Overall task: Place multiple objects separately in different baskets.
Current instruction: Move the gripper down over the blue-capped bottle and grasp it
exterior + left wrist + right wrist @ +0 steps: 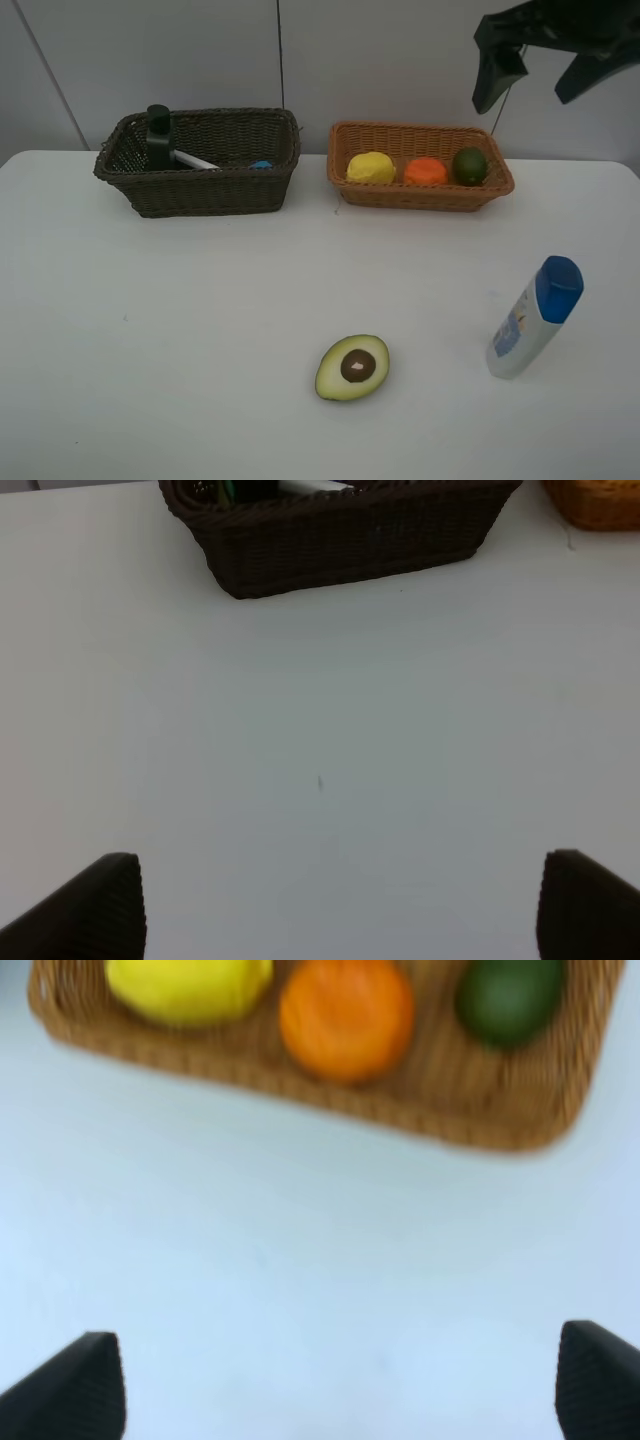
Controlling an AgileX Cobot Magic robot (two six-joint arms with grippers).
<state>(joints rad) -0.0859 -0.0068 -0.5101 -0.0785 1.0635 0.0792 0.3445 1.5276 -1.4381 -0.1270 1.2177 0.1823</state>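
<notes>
At the back left stands the dark brown basket (210,190), holding the dark green pump bottle (158,135) and the white pen (195,160). The light orange-brown basket (420,195) to its right holds the lemon (371,167), orange (426,171) and lime (470,165). On the table lie the halved avocado (352,367), cut face up, and the white blue-capped bottle (535,318), which stands leaning at the right. My right gripper (525,100) hangs open high above the bare table in front of the light basket (480,1125). My left gripper (340,910) is open over bare table in front of the dark basket (340,540).
A small blue thing (261,164) shows inside the dark basket at its right end. The white table (200,330) runs wide between the baskets and the front edge. A pale wall rises right behind the baskets.
</notes>
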